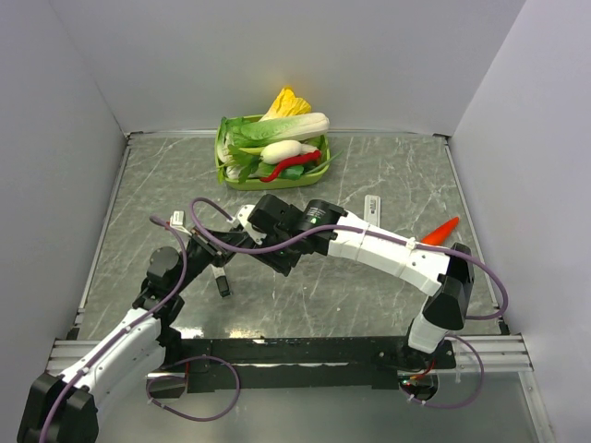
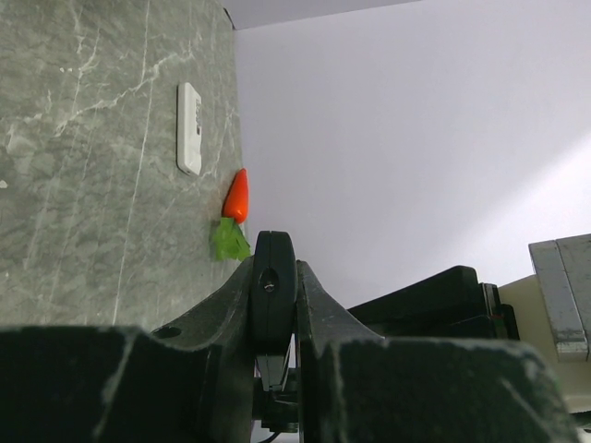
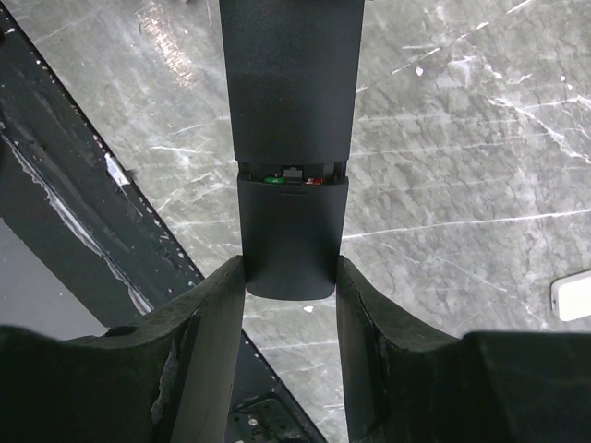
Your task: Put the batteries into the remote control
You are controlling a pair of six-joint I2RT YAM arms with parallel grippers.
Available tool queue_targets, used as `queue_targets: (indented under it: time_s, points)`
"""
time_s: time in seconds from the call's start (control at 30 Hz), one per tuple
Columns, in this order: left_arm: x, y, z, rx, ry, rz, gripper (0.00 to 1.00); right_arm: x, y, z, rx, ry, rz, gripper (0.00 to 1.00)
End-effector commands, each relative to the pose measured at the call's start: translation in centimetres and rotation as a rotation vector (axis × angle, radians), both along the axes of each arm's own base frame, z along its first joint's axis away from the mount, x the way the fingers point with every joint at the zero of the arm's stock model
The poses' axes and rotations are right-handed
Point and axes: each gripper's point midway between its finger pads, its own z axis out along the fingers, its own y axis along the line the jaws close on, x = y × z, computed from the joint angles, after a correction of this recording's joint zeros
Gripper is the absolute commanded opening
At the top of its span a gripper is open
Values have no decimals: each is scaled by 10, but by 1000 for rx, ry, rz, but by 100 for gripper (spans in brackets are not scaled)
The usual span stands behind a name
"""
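In the right wrist view, my right gripper (image 3: pixel 289 269) is shut on the near end of a black remote control (image 3: pixel 289 92), held above the table. A narrow gap across the remote shows the green (image 3: pixel 271 179) and red (image 3: pixel 314 181) ends of batteries inside it. My left gripper (image 2: pixel 274 277) is shut on the same black remote (image 2: pixel 273 286), seen edge-on between its fingers. In the top view the two grippers meet left of centre, the left gripper (image 1: pixel 205 249) and the right gripper (image 1: pixel 242 224), and the remote is mostly hidden between them. No loose battery is in view.
A white remote (image 1: pixel 372 208) lies on the table right of centre and also shows in the left wrist view (image 2: pixel 188 127). A toy carrot (image 1: pixel 441 231) lies by the right wall. A green basket (image 1: pixel 224 175) of toy vegetables stands at the back. A black rail (image 1: pixel 305 349) runs along the near edge.
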Motion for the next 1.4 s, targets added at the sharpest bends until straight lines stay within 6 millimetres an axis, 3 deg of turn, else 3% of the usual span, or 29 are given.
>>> queue_targets:
  time_s: [0.0,0.53,0.67,0.83,0.93,1.1,1.37]
  points:
    - [-5,-1,38,-100,-97,-16,1,1,2,8,-4,-18,7,48]
    - [-7,-2,28,-74,-74,-24,1,4,-1,20,4,-44,14,57]
    - [-6,-2,26,-63,-73,-23,1,5,1,29,21,-55,15,65]
    - [-7,-3,22,-57,-70,-25,1,6,3,39,47,-64,12,84]
    - [-8,-3,23,-59,-75,-25,1,7,5,49,84,-77,-7,89]
    - [-9,-3,27,-61,-92,-30,1,20,4,63,157,-108,-76,89]
    - [-12,-4,36,-81,-123,-46,1,40,-8,59,221,-87,-214,88]
